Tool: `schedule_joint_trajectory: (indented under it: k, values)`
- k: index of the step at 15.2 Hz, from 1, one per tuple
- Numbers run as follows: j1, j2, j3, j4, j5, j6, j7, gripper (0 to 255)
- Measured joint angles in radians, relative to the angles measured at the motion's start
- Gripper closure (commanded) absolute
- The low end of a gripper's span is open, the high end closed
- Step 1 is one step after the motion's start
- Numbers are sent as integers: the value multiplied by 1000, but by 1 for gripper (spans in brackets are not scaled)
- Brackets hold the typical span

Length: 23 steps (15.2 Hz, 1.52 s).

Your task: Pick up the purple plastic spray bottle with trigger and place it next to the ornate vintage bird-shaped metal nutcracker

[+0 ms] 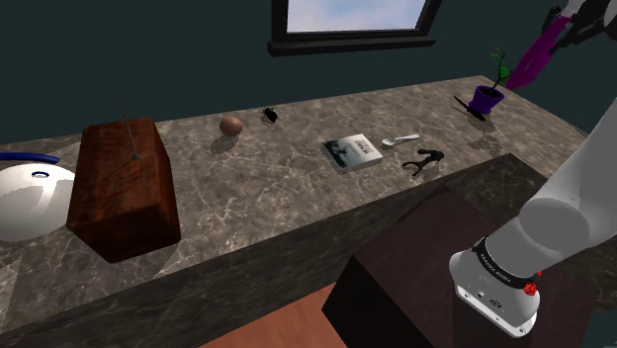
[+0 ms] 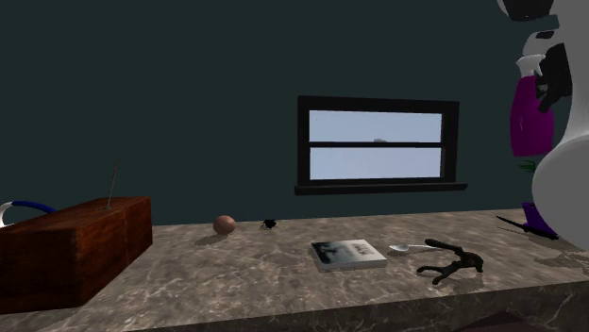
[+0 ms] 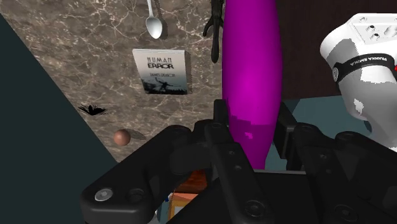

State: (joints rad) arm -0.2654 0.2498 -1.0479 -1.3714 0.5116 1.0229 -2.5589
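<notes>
The purple plastic spray bottle [image 3: 251,76] hangs in the air, high above the desk's [image 1: 257,198] end by the shoulder view's right, clasped near its upper part between the two black fingers [image 3: 284,130], which are clenched on its sides. Its long axis runs along the line of the fingers: in the second exterior view the bottle [image 2: 529,118] stands close to upright, its pale trigger head on top and its rounded body pointing down toward the desk; in the shoulder view it [image 1: 534,54] slants, lower end toward that view's left.

The black bird-shaped metal nutcracker [image 1: 425,158] lies on the desk near the front edge, well below and apart from the bottle. Just beside it lie a white spoon [image 1: 400,140] and a thin book with a grey cover [image 1: 353,151]. Further along are a small brown ball [image 1: 230,125], a tiny black object [image 1: 269,115], a reddish-brown wooden box [image 1: 124,188] and a white rounded object with a blue rim [image 1: 30,198]. A purple pot with a green plant [image 1: 486,96] stands under the bottle.

The desk is brown-grey veined stone. Behind it rises a dark teal wall with a black-framed window [image 2: 378,146] showing pale sky
</notes>
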Motion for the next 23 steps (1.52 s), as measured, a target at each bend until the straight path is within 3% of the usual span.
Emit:
schedule_joint_trajectory:
  k: [12, 23]
  values:
    - [65, -46, -5, -202, -53, 171, -34, 255]
    - [87, -43, -2, -350, -59, 313, -78, 255]
